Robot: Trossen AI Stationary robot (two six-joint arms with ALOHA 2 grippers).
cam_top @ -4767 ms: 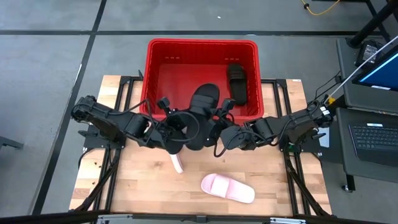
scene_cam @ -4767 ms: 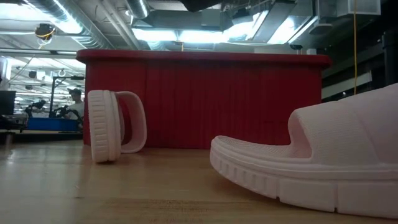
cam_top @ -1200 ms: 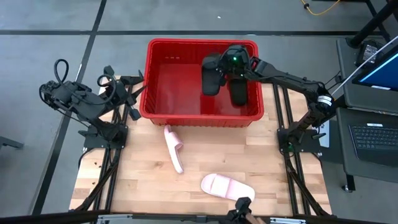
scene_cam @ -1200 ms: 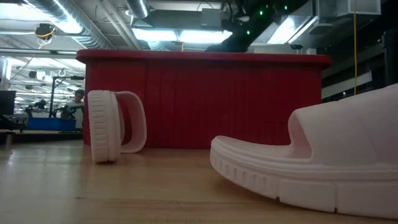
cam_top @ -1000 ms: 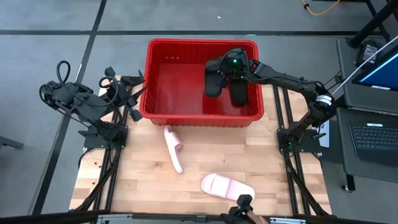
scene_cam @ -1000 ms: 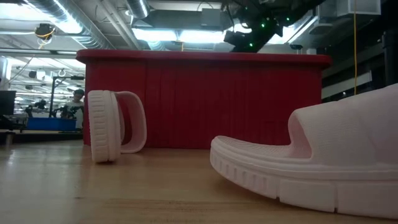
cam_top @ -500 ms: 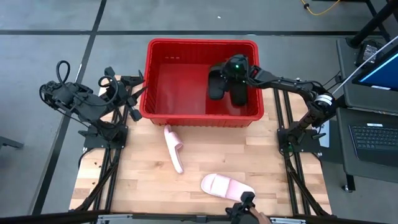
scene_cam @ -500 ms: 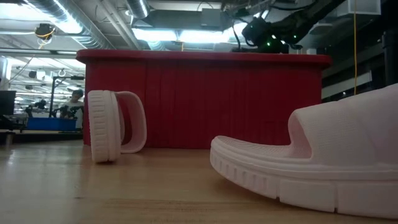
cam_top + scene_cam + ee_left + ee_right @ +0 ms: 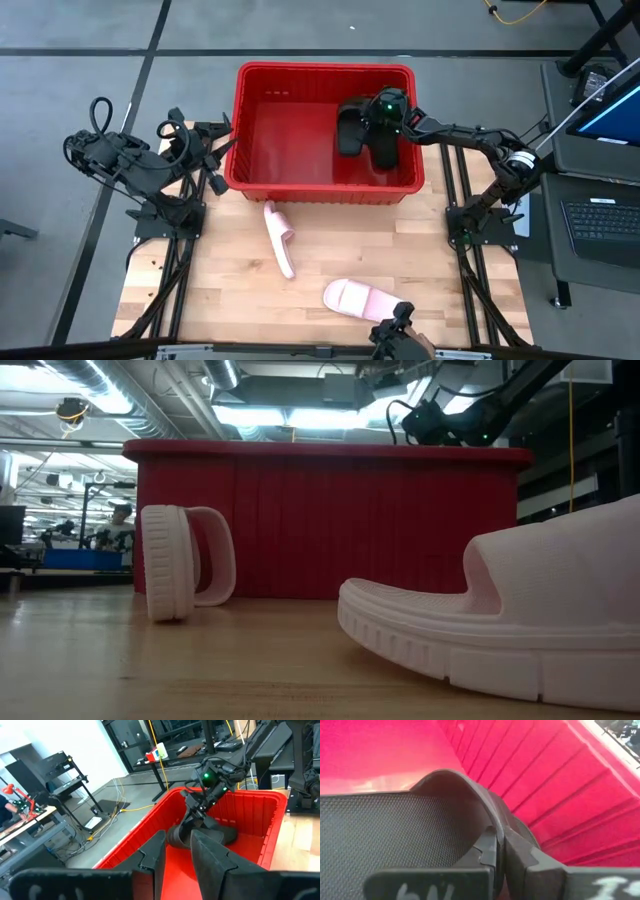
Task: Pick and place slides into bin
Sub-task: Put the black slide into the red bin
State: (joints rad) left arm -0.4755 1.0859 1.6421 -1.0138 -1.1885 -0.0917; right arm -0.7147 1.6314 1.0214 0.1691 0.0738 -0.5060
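The right gripper (image 9: 372, 125), clamped on a black slide (image 9: 349, 128), hangs inside the red bin (image 9: 243, 120), another black slide (image 9: 386, 147) just beside it.

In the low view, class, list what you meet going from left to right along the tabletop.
Pink slide standing on its edge → red bin → pink slide lying flat, close to the camera.
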